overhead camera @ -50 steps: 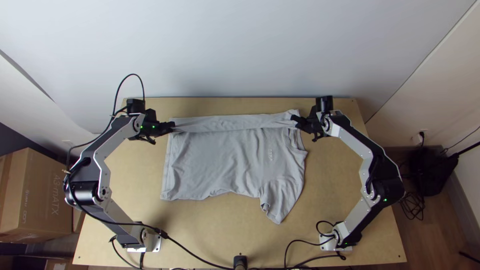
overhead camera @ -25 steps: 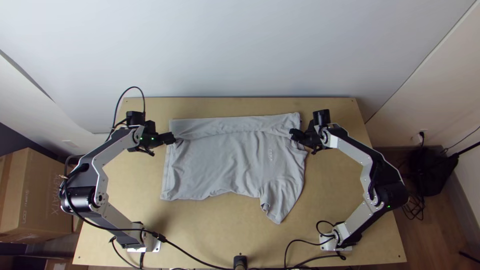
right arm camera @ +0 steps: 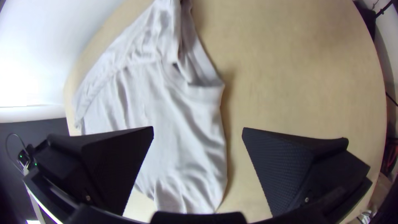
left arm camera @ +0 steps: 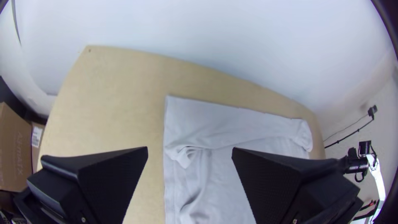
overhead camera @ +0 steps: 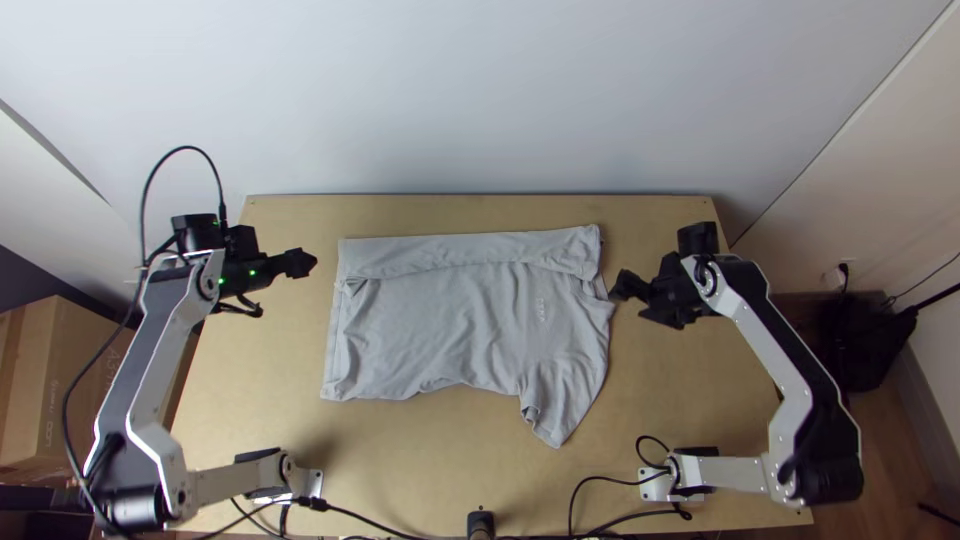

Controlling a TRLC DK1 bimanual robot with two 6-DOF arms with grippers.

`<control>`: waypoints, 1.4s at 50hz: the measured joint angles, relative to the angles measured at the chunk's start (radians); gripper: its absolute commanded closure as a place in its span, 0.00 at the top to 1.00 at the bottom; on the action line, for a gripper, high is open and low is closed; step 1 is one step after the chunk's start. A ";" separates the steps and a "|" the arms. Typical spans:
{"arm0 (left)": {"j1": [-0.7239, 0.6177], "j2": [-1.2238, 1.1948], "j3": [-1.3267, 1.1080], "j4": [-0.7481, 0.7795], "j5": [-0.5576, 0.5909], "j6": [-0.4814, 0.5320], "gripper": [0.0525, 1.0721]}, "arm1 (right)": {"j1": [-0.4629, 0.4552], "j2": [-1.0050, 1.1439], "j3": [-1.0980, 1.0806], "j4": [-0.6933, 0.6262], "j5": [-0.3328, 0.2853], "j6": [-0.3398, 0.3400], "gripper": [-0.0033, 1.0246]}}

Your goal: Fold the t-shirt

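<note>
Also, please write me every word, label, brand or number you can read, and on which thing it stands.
Nothing that I can quote with certainty.
T-shirt: small print on the chest, too small to read.
Cardboard box: large sideways letters, too unclear to quote surely.
White label beside that box: too small and blurred to read.

Lies mostly flat on the table as a light grey t-shirt, with the hem toward the left and the neck toward the right. Is folded once along the far side, in a long strip over the body. Puckers at the strip's hem end, wrinkles softly across the middle, and extends a short sleeve toward the table's near edge.
</note>
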 measured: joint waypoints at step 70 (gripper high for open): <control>-0.002 -0.290 -0.071 -0.227 -0.004 0.082 0.96 | 0.420 0.061 -0.360 -0.010 -0.090 -0.068 0.03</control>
